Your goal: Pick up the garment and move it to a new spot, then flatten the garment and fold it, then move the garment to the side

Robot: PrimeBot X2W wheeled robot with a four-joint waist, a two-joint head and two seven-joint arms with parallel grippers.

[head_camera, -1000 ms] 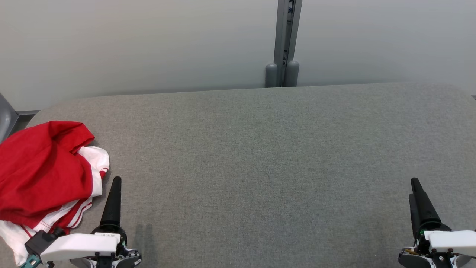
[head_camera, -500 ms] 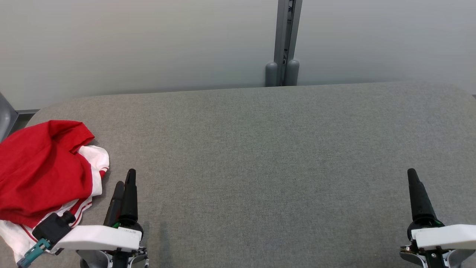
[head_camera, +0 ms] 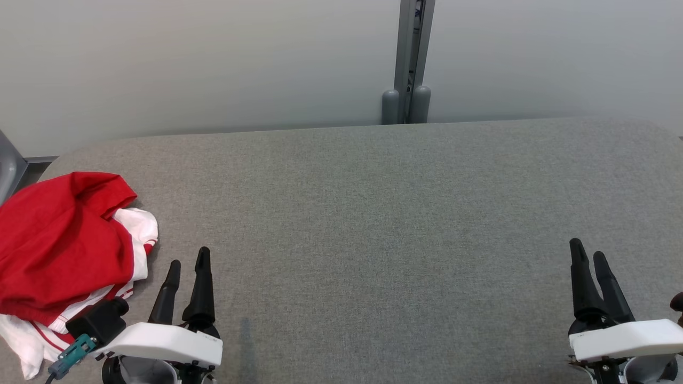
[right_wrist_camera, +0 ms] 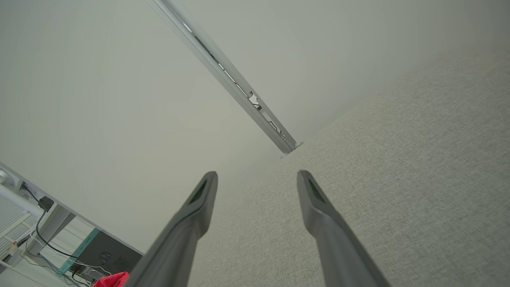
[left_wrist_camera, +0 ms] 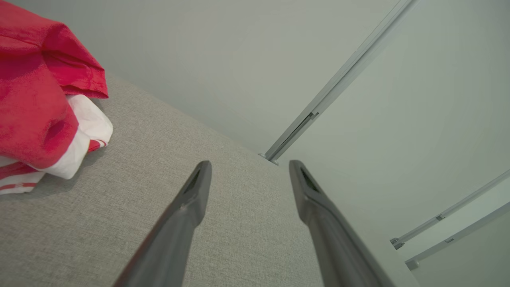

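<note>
Head view: one garment [head_camera: 58, 240], red and white, all crumpled up at the left end of the gray fabric worktop [head_camera: 373, 213]. Two claws in total. The left claw [head_camera: 188, 257] sits just beside the garment's right edge, not touching it, fingers apart with nothing in them. The right claw [head_camera: 587, 248] is way over at the other end of the worktop, well apart from the cloth, fingers also spread and holding nothing. Both wrist views show that gap between the fingers pretty clearly.

Other stuff around: one gray metal post [head_camera: 410, 58] stands behind the worktop against a pale wall [head_camera: 213, 64], with two rounded caps [head_camera: 390, 106] at its base. There's a teal plug [head_camera: 72, 354] on the left wrist. Right wrist view also catches a desk [right_wrist_camera: 51, 215] with some cables [right_wrist_camera: 40, 235] off in the corner.
</note>
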